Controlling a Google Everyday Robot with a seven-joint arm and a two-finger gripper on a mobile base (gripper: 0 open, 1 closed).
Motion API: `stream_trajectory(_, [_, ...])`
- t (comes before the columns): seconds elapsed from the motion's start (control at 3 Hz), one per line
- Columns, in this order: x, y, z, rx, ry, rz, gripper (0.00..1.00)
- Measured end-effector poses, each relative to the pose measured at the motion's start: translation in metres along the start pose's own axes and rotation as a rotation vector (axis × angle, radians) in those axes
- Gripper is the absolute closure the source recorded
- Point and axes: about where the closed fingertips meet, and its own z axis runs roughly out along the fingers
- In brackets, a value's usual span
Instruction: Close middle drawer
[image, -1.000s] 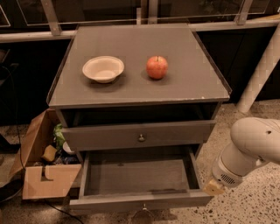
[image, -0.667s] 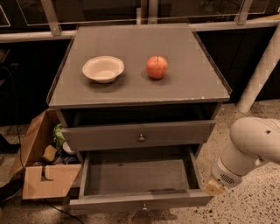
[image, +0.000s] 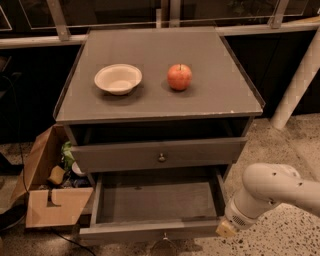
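Gripper (image: 164, 246) before middle drawer (image: 155, 202), cardboard box (image: 57, 209) leftward

The white gripper (image: 163, 248) shows plainly at bottom right, just before the middle drawer (image: 155, 202). To its right, the arm (image: 270, 192) leaves the frame.

Dim, warm light falls from above onto the cabinet top (image: 220, 92); the background is dark, and the gripper (image: 164, 247) at bottom right is plainly lit.

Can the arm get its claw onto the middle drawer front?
Probably yes: the arm hangs by the right front corner of the open middle drawer, nothing between; the claw itself is in frame.
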Motion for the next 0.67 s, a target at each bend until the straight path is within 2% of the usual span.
stream_trajectory(0.33, [-0.0053, -0.0115, 0.0449, -0.008, 0.002, 0.017, 1.00])
stream_trajectory(0.67, [-0.0049, -0.0119, 0.0472, -0.011, 0.002, 0.019, 1.00])
